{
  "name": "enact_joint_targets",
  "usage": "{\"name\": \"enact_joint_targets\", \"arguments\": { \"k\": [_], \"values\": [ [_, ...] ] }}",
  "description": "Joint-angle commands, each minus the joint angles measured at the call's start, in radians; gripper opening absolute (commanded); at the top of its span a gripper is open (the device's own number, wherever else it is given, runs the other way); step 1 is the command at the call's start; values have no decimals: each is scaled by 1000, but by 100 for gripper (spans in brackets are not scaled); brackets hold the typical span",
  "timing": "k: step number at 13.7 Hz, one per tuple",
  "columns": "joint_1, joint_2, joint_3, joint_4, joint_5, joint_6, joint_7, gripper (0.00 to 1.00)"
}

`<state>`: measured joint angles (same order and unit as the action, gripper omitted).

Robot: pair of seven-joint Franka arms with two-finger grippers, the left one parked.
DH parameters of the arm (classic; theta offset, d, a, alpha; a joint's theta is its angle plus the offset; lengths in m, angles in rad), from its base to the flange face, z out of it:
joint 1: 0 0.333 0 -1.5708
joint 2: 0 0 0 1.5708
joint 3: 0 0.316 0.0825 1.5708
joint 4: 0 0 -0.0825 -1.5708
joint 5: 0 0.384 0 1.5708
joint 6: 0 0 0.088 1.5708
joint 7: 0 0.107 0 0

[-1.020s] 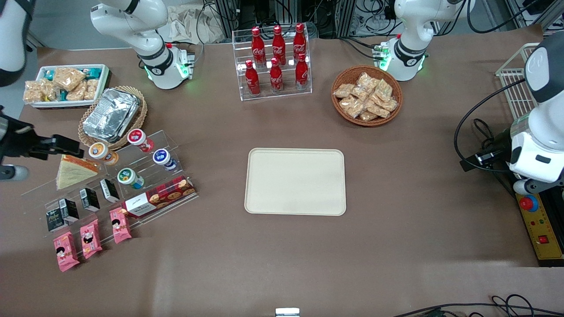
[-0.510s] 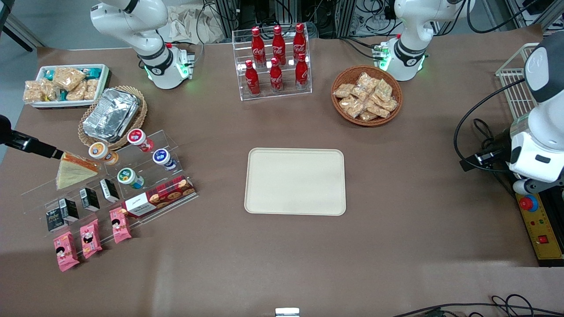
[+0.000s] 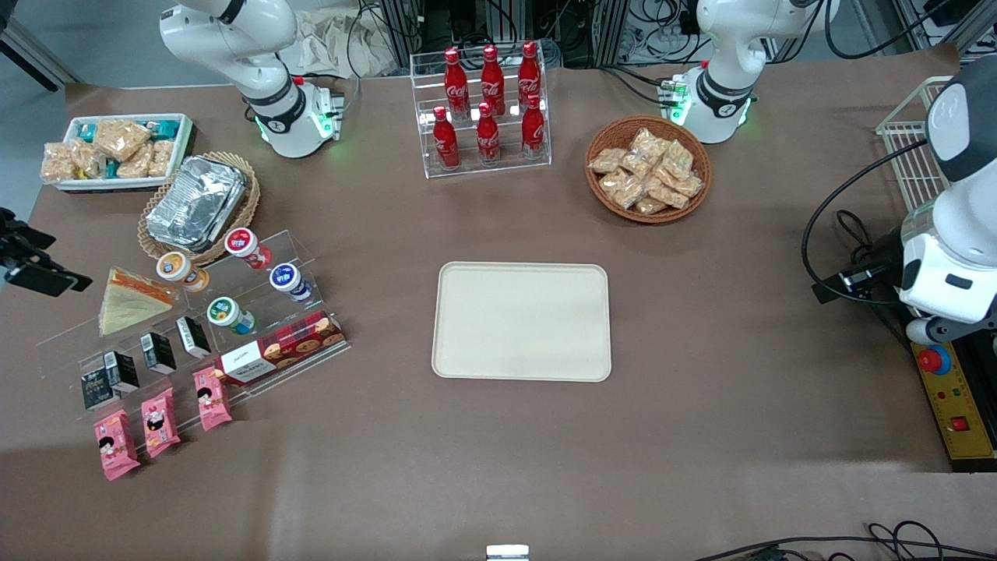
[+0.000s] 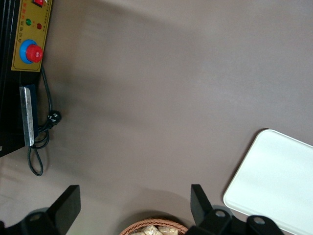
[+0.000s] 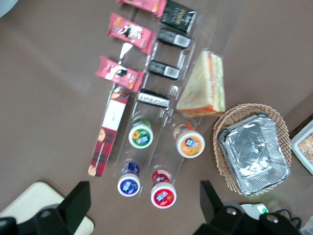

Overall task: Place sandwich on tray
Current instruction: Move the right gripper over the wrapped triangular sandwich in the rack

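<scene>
The sandwich [image 3: 129, 300] is a wrapped triangular wedge with an orange-red edge. It lies on the top step of a clear acrylic rack at the working arm's end of the table, and shows in the right wrist view [image 5: 205, 88]. The cream-beige tray [image 3: 522, 321] lies flat mid-table with nothing on it; its corner shows in the right wrist view [image 5: 34, 198]. My right gripper [image 3: 43, 274] hangs beside the sandwich, off toward the table's end, apart from it. In the right wrist view the gripper [image 5: 145, 205] is open and empty, high above the rack.
The rack [image 3: 257, 312] also holds yogurt cups [image 3: 248, 248], small black cartons, a red cookie box and pink packets. A wicker basket with a foil container [image 3: 196, 204] and a white bin of snack packets [image 3: 117, 149] stand nearby. A cola rack [image 3: 487, 109] and snack basket [image 3: 648, 170] stand farther from the camera.
My right gripper has drawn away from the sandwich's edge, toward the table's end at the working arm's side. The sandwich stays on the rack.
</scene>
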<state>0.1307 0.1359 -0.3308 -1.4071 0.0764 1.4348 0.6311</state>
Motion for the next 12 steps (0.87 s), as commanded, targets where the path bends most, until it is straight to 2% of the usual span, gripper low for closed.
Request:
{"name": "enact_joint_targets", "arguments": {
  "k": [1, 4, 7, 9, 12],
  "values": [
    [-72, 10, -11, -6, 2, 10, 19, 99],
    [-120, -7, -11, -85, 0, 68, 21, 99],
    [-123, -59, -11, -203, -1, 141, 27, 99],
    [-117, -59, -10, -223, -3, 151, 29, 99],
    [-120, -96, -10, -359, -4, 275, 29, 99]
  ]
}}
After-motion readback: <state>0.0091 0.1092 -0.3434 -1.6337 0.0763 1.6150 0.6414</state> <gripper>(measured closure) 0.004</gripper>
